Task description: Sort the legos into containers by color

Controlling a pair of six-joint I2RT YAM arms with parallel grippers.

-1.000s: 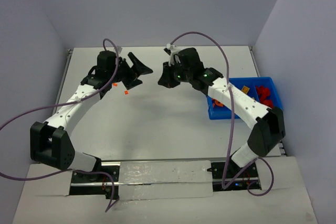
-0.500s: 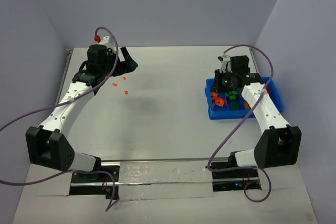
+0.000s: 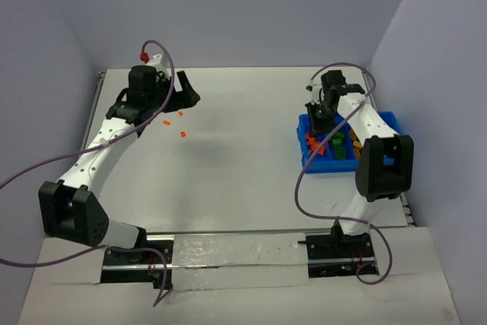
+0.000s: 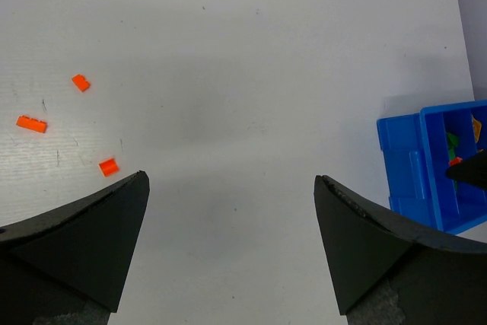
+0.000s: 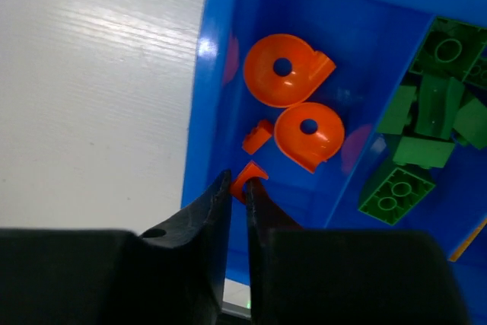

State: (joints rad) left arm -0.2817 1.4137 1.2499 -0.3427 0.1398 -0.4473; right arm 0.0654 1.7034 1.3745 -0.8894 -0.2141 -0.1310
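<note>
Blue bin (image 4: 403,165) cut by the left wrist view's right edge; orange lego (image 5: 245,176) half behind the right jaws

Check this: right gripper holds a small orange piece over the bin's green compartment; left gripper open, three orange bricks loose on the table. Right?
Wrong compartment. The right wrist view shows the right gripper holding the small orange piece over the orange compartment of the bin; the green bricks lie in the next one. The rest holds: left gripper open, three orange bricks loose on the table.

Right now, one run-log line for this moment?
left gripper: open, above table | right gripper: shut on orange brick over orange compartment of bin | loose: three orange bricks on table
</note>
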